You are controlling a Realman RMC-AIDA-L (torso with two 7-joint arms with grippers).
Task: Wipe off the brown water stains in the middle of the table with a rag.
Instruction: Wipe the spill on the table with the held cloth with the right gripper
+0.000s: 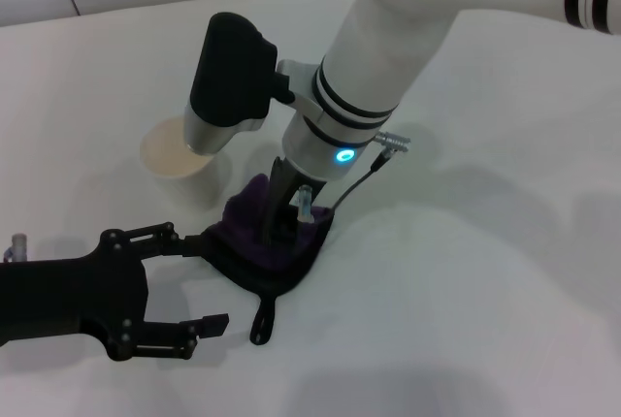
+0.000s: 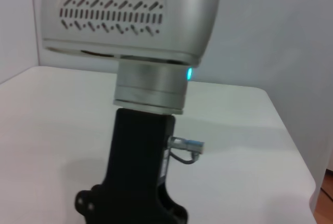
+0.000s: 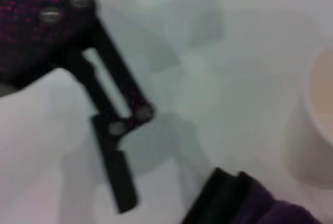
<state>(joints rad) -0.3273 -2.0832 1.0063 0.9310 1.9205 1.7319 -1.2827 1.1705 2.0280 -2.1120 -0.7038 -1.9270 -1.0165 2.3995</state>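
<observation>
The dark purple rag (image 1: 254, 242) lies bunched on the white table (image 1: 466, 272), its black loop tab toward the front. My right gripper (image 1: 284, 228) reaches straight down into the rag's middle and is shut on it. My left gripper (image 1: 213, 281) rests open at the front left, its upper fingertip touching the rag's left edge. The brown water stain is hidden. The right wrist view shows a left finger (image 3: 112, 130) and a corner of the rag (image 3: 250, 203). The left wrist view shows only the right arm's wrist (image 2: 151, 86).
A translucent white plastic cup (image 1: 179, 153) with pale liquid stands just behind and left of the rag, close to the right wrist; it also shows in the right wrist view (image 3: 312, 135). A cable loops off the right wrist (image 1: 374, 160).
</observation>
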